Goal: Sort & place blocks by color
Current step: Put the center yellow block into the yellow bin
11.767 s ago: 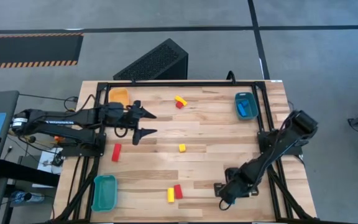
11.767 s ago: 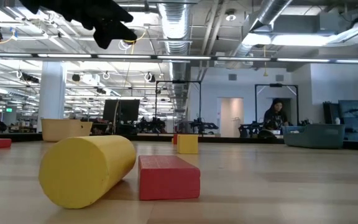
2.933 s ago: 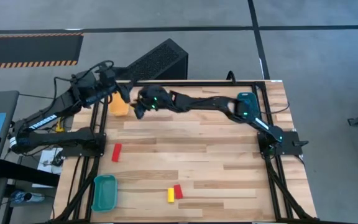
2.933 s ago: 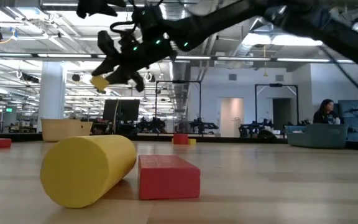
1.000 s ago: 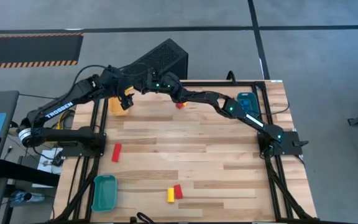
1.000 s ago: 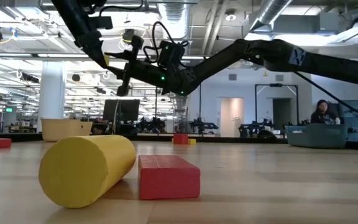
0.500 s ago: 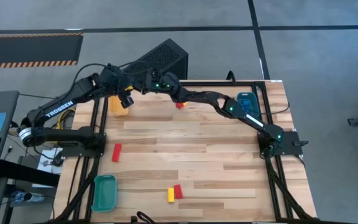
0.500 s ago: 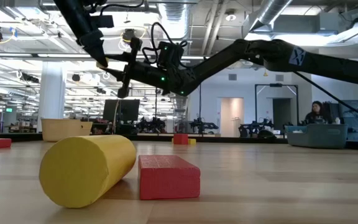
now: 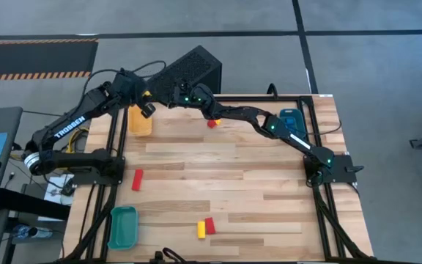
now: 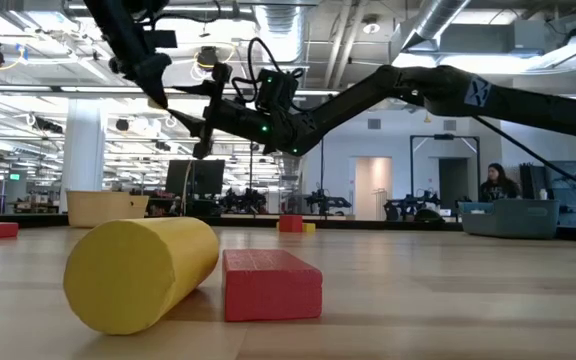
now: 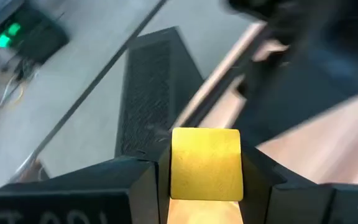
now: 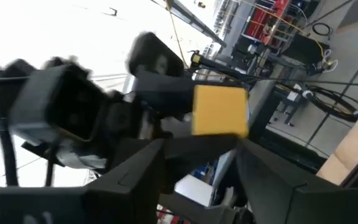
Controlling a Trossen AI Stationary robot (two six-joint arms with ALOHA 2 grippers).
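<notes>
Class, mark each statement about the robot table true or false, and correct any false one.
1. The left gripper grips a yellow cube. True.
2. The red bar lies inside the teal tray. False: it lies on the table, apart from that tray.
3. A yellow cylinder and a red block lie side by side. True.
4. The right gripper rests on the table. False: it is raised, open, close to the left gripper.

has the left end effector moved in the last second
Yes. In the high view the left end effector has pulled back from the yellow rectangular tray, toward the table's far edge.
</notes>
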